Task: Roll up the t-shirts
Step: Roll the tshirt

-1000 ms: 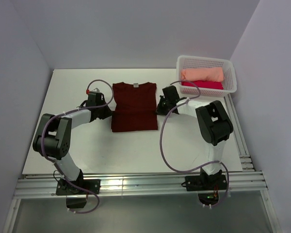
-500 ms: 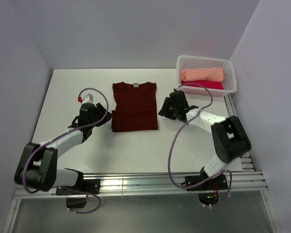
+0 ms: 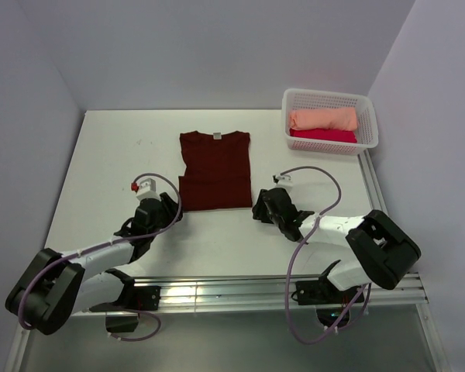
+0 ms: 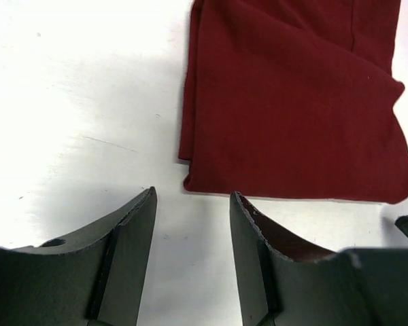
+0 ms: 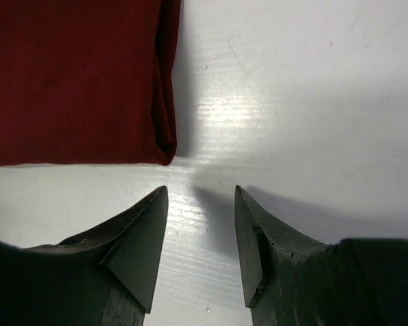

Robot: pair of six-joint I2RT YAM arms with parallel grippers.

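A dark maroon t-shirt (image 3: 215, 170) lies flat on the white table, folded into a narrow rectangle with its grey neck label at the far end. Its near hem shows in both wrist views (image 4: 292, 115) (image 5: 75, 81). My left gripper (image 3: 170, 209) sits low just in front of the hem's left corner, open and empty (image 4: 192, 197). My right gripper (image 3: 258, 208) sits just in front of the hem's right corner, open and empty (image 5: 200, 192). Neither touches the cloth. A peach t-shirt (image 3: 322, 118) and a crimson t-shirt (image 3: 323, 136) lie rolled in the basket.
A white mesh basket (image 3: 370, 118) stands at the table's back right corner. Grey walls enclose the table on the left, back and right. An aluminium rail (image 3: 217, 293) runs along the near edge by the arm bases.
Both grippers have left the maroon shirt's sides, opened, and drawn back toward the near edge, ending just in front of the hem corners. The shirt stays folded narrow.
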